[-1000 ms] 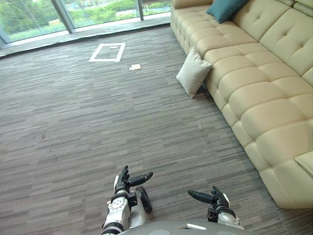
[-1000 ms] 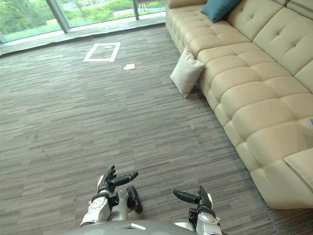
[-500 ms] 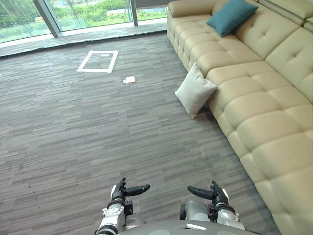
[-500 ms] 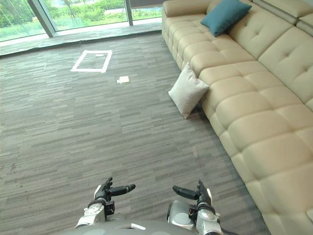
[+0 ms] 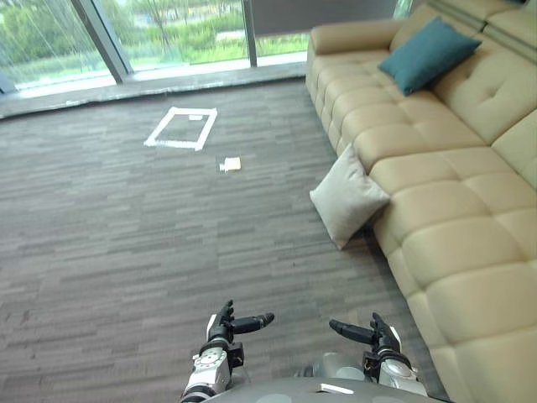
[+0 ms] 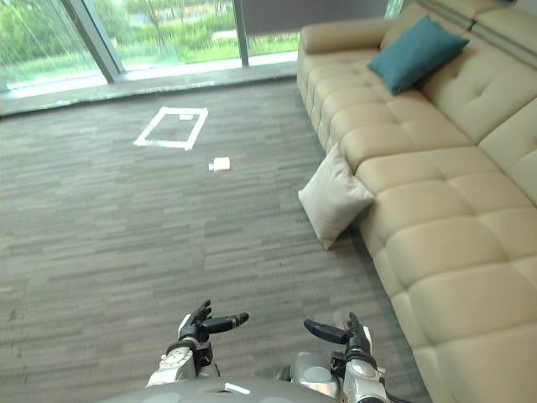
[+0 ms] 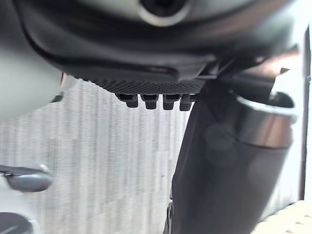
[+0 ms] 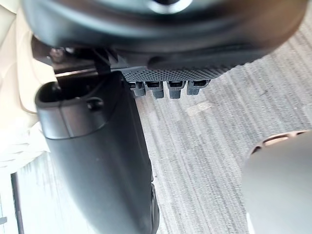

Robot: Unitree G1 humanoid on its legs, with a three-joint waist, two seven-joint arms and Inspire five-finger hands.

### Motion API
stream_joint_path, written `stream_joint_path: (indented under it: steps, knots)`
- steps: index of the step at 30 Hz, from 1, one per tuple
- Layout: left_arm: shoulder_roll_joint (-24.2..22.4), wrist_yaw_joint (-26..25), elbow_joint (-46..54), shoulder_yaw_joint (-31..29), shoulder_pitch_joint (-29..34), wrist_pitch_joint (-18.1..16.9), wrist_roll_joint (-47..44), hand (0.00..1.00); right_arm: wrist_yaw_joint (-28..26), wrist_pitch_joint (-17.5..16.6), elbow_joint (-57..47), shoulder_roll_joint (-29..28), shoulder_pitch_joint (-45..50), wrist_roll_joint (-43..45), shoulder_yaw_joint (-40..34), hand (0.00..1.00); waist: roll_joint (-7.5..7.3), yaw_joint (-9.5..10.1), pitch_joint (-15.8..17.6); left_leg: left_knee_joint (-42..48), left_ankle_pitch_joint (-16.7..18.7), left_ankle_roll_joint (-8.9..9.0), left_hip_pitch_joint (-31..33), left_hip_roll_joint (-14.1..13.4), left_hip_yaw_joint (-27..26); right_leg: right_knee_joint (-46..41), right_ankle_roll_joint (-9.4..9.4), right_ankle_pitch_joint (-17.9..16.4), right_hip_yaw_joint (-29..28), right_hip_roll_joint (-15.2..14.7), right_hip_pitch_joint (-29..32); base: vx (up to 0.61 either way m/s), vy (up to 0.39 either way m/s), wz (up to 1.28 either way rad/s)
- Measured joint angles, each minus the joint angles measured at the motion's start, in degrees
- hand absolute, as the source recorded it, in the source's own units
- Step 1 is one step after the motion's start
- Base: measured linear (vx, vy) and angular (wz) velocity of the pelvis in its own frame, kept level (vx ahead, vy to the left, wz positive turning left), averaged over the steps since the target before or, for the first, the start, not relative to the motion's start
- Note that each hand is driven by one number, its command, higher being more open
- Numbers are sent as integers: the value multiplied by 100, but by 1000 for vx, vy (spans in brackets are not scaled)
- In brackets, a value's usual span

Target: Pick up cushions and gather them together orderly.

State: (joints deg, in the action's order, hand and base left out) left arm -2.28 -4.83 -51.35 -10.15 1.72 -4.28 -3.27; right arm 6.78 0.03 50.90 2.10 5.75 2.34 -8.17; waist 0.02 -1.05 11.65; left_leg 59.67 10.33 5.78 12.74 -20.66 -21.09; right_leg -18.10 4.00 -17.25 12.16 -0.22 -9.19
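Ahead of the right hand (image 5: 377, 337), the sofa (image 5: 453, 218) runs off the right and bottom edges, so we cannot see its full length. The white cushion (image 5: 348, 206) leans on the sofa's front, and the face pressed against it is hidden from us. Far ahead of the left hand (image 5: 225, 329), a small pale scrap (image 5: 231, 164) lies on the carpet (image 5: 126, 252), too small for us to name; perhaps paper. Both arms are cut off by the bottom edge just behind the wrists. In the left wrist view the palm's bulk hides the fingers but for the fingertips (image 7: 152, 101), and the thumb (image 7: 229, 161) is a close blur.
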Motion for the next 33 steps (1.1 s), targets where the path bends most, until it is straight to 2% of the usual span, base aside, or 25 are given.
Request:
stream_joint_path:
  steps: [3, 4, 6, 7, 8, 9, 10, 11, 12, 13, 15, 16, 17, 18, 20, 21, 22, 23, 24, 25, 26, 27, 30, 32, 33]
  knots:
    - [-16, 8, 114, -32, 9, -90, 0, 100, 1, 84, 44, -17, 2, -4, 28, 100, -50, 133, 15, -1753, 65, -110, 219, 210, -379, 329, -202, 3, -140, -129, -365, 442, 86, -21]
    - [-8, 10, 110, -33, -53, -74, -1, 100, 9, 107, 71, -53, -6, -3, 11, 100, -110, 159, 50, -2703, -45, -168, 224, 479, -357, 360, -386, -85, -213, -277, -514, 385, 144, -27]
    - [-6, 10, 81, -30, -86, -70, -4, 100, 27, 106, 70, -94, -6, -3, -29, 100, -139, 157, 76, -3826, -597, -308, 237, 822, -342, 343, -662, -242, -296, -446, -739, 582, 257, -31]
    - [-17, 8, 52, -27, -92, -72, -8, 100, 40, 105, 77, -103, 14, -5, -29, 100, -122, 175, 69, -4135, -1333, -638, 193, 893, -295, 303, -861, -358, -411, -485, -892, 683, 330, -37]
    - [3, 5, 67, -23, -115, -60, -8, 100, 44, 103, 122, -119, 10, -6, -39, 100, -142, 199, 57, -4066, -1420, -709, 181, 913, -310, 291, -895, -379, -452, -530, -959, 566, 279, -17]
    - [137, 6, -22, -12, -242, -49, -1, 100, 53, 97, 152, -286, -7, -7, -80, 100, -431, 159, 3, -3868, -1168, -772, 195, 1097, -386, 230, -1061, -277, -525, -777, -955, 671, 347, 1]
    - [196, 3, -69, -14, -256, -45, -5, 100, 43, 94, 154, -392, 12, -7, -101, 100, -504, 171, -4, -3537, -848, -798, 261, 1104, -385, 110, -1135, -32, -639, -863, -921, 540, 284, 15]
    - [212, -2, -97, -14, -275, -28, 0, 100, 38, 90, 149, -435, 23, -2, -132, 100, -516, 170, -12, -3359, -700, -855, 284, 1107, -386, 11, -1136, 103, -709, -894, -914, 549, 315, 7]
    - [289, -24, -138, 41, -281, -12, 4, 100, 14, 102, 172, -465, 10, -7, -199, 100, -517, 163, -29, -3116, -327, -877, 177, 1174, -410, -416, -1143, 368, -784, -985, -858, 439, 249, 9]
    - [308, -26, -200, 75, -277, -8, 6, 100, 9, 95, 186, -452, 0, -8, -199, 100, -508, 155, -46, -3094, -116, -861, 71, 1243, -412, -877, -1121, 531, -788, -1066, -707, 540, 310, 8]
    - [348, -45, -413, 204, -298, 14, 7, 100, -31, 74, 230, -373, -72, -16, -190, 100, -474, 89, -50, -3297, 190, -847, -311, 1449, -453, -2620, -1109, 1457, -805, -1376, 119, 563, 309, -1]
    - [429, -76, -501, 274, -304, 72, 5, 100, -53, 43, 220, -303, -100, -13, -193, 100, -451, 76, -34, -3487, 295, -820, -629, 1525, -500, -3492, -1009, 1190, -793, -1471, 607, 484, 228, -14]
    - [452, -96, -532, 285, -302, 83, 7, 100, -51, 42, 222, -280, -117, -7, -196, 100, -432, 64, -25, -3569, 327, -805, -766, 1538, -511, -3719, -963, 1033, -783, -1466, 750, 473, 156, -23]
    - [515, -126, -629, 318, -243, 103, 8, 100, -39, -11, 213, -209, -164, -5, -195, 100, -332, 34, 33, -3874, 368, -762, -1248, 1552, -535, -4080, -892, 632, -659, -1358, 1123, 379, 89, -12]
    - [627, -131, -767, 550, -163, 109, 8, 100, -23, -125, 225, -115, -179, -8, -190, 100, -226, -43, 62, -4351, 297, -657, -1857, 1561, -545, -3789, -642, 197, -189, -1225, 1551, 497, 42, 6]
    - [672, -130, -777, 608, -110, 109, 7, 100, -19, -141, 234, -111, -221, -8, -192, 100, -242, -55, 57, -4529, 282, -630, -2106, 1545, -549, -3368, -486, 48, 134, -1170, 1851, 439, -8, 15]
    - [708, -132, -796, 678, -101, 109, 7, 100, -23, -139, 237, -114, -251, -4, -191, 100, -251, -62, 60, -4602, 281, -627, -2225, 1518, -569, -3008, -449, 2, 334, -1146, 2069, 526, -97, 16]
    - [728, -116, -849, 720, -102, 110, 6, 100, -25, -142, 232, -115, -290, -6, -181, 100, -255, -76, 65, -4738, 266, -538, -2419, 1491, -633, -2155, -428, 78, 627, -1092, 2364, 453, -110, 22]
    - [814, -85, -894, 761, -75, 108, 11, 100, -40, -153, 253, -119, -284, 27, -154, 100, -392, -115, 43, -4972, 286, -198, -2694, 1623, -644, -1137, 112, 1066, 865, -1021, 2396, 651, -172, 15]
    - [788, -94, -953, 761, -81, 114, 11, 100, -40, -151, 285, -71, -332, 20, -183, 100, -286, -109, 69, -5039, 304, -161, -2773, 1547, -643, -1167, 99, 1044, 910, -949, 2351, 568, -178, -20]
    - [686, -94, -1022, 771, -43, 117, 11, 100, -30, -164, 382, 47, -420, -11, -145, 100, -39, -101, -12, -5096, 281, -108, -2786, 1344, -675, -997, 181, 1041, 936, -699, 2308, 467, -177, -48]
    - [597, -83, -1021, 771, -54, 114, 23, 100, -30, -180, 393, 90, -435, -17, -161, 100, 85, -115, 27, -5170, 198, -70, -2843, 1269, -693, -914, 234, 1004, 915, -542, 2279, 433, -178, -52]
    - [539, 26, -976, 745, -103, 110, 92, 100, -16, -117, 377, 72, -414, -1, -446, 100, 28, -232, 100, -4712, -107, 175, -2937, 1159, -694, -783, 222, 727, 971, -478, 1945, 318, -165, -21]
    - [530, 29, -880, 637, -98, 110, 164, 100, -4, -107, 296, 69, -294, -4, -424, 100, -31, -258, 150, -3293, -170, 275, -2550, 815, -561, -577, 146, 630, 921, -434, 1543, 215, -180, -8]
    - [519, 26, -802, 613, -80, 102, 168, 100, 1, -102, 183, 117, -157, -13, -385, 100, -41, -253, 161, -2020, -216, 373, -2105, 445, -337, -395, 146, 607, 884, -333, 1286, 130, -100, -21]
